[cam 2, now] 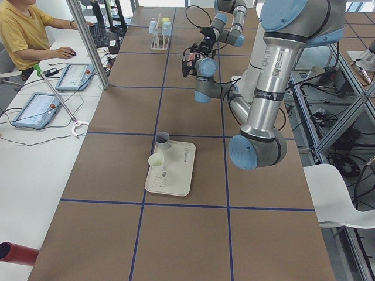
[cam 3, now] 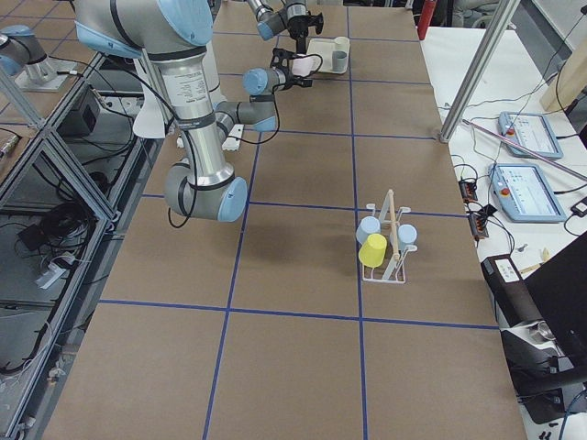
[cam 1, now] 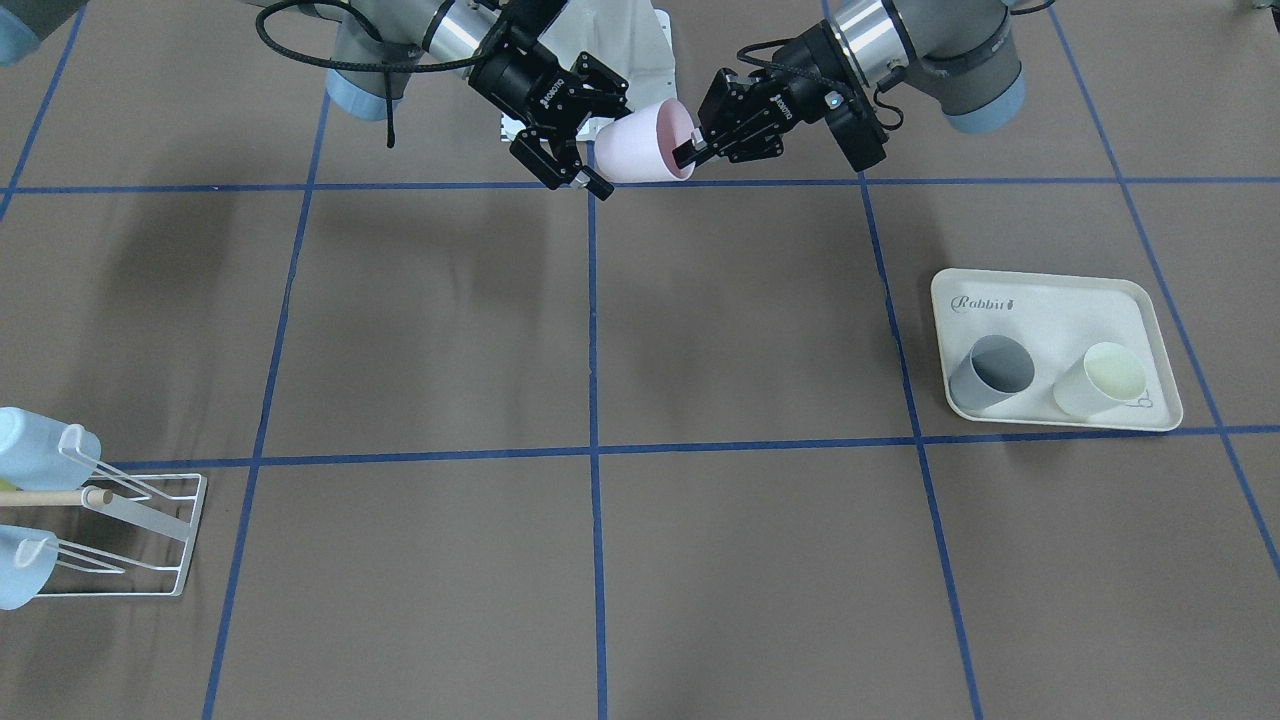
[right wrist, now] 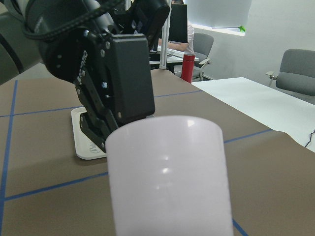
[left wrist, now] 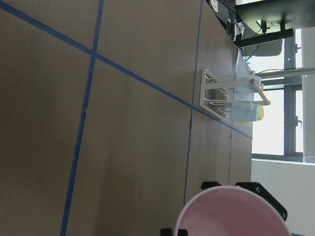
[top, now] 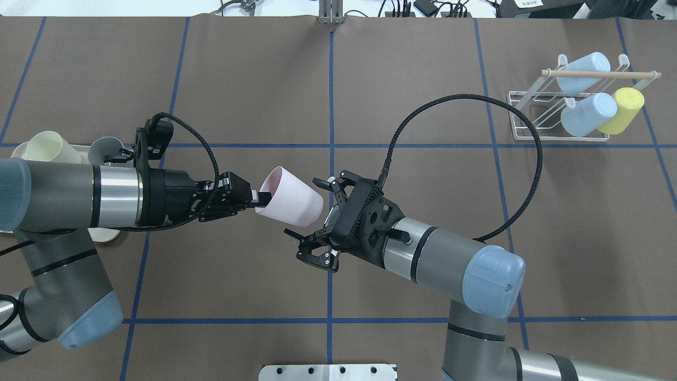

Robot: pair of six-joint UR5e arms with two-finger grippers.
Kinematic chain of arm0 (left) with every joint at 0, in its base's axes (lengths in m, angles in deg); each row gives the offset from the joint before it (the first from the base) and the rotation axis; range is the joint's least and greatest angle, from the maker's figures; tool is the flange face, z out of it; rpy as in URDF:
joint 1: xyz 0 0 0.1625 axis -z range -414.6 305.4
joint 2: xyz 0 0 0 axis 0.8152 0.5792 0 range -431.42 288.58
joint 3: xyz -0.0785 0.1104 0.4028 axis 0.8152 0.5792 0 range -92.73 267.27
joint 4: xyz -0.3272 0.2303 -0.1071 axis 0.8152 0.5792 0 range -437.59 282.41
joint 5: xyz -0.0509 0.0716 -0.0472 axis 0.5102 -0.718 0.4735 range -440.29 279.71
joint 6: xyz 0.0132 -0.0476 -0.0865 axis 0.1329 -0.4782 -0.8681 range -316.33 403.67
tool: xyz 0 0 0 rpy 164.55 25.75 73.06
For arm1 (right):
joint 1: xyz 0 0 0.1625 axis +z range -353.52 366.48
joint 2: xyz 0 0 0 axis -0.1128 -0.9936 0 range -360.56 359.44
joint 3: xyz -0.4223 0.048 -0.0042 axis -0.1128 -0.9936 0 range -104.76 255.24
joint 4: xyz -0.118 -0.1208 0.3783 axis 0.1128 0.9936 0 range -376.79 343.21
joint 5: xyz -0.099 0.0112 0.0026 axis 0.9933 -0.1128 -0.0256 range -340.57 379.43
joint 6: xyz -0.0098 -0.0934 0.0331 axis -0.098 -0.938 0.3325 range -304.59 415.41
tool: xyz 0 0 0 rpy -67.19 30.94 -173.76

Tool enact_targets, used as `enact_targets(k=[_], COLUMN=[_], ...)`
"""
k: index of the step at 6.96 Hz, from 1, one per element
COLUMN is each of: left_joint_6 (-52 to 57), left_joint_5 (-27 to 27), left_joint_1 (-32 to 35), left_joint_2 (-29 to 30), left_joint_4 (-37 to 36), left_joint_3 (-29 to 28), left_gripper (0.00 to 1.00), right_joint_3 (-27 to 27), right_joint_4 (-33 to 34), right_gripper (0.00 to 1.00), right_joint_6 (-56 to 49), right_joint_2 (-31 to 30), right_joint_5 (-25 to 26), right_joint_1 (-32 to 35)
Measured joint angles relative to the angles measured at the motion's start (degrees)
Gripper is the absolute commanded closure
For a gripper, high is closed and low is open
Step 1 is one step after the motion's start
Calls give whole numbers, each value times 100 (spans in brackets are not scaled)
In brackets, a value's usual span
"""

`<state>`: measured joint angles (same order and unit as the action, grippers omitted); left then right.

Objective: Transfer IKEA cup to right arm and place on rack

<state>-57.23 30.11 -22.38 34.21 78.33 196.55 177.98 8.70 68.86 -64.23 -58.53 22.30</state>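
The left gripper point(top: 262, 198) pinches the rim of the pale pink plastic cup point(top: 290, 197), held sideways in mid-air, well apart from the small white wire rack point(top: 560, 139). The right gripper point(top: 309, 218) faces the cup's base, fingers spread wide and holding nothing.

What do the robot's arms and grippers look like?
The left arm and right arm are grey tubes with silver rings and light-blue joint caps. The left gripper and right gripper are black with white lettering. A black braided cable loops to each.
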Motion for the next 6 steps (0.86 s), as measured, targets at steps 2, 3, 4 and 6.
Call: enact_targets(k=[2, 3, 4, 6], left_joint_6=[0, 0, 0, 0], left_joint_5=[-67, -142, -179, -201], left_joint_1=[-55, -111, -139, -152], left_joint_2=[34, 68, 82, 88], left_joint_4=[0, 0, 0, 0], left_joint_3=[-21, -32, -35, -44], left_gripper=[100, 100, 100, 100], right_joint_3=[0, 0, 0, 9], right_joint_4=[0, 0, 0, 0], right_gripper=[1, 1, 1, 21], right_joint_6=[1, 4, 2, 0], right_joint_2=[3, 2, -5, -7], right_joint_5=[0, 5, 23, 67], right_joint_1=[-7, -12, -18, -31])
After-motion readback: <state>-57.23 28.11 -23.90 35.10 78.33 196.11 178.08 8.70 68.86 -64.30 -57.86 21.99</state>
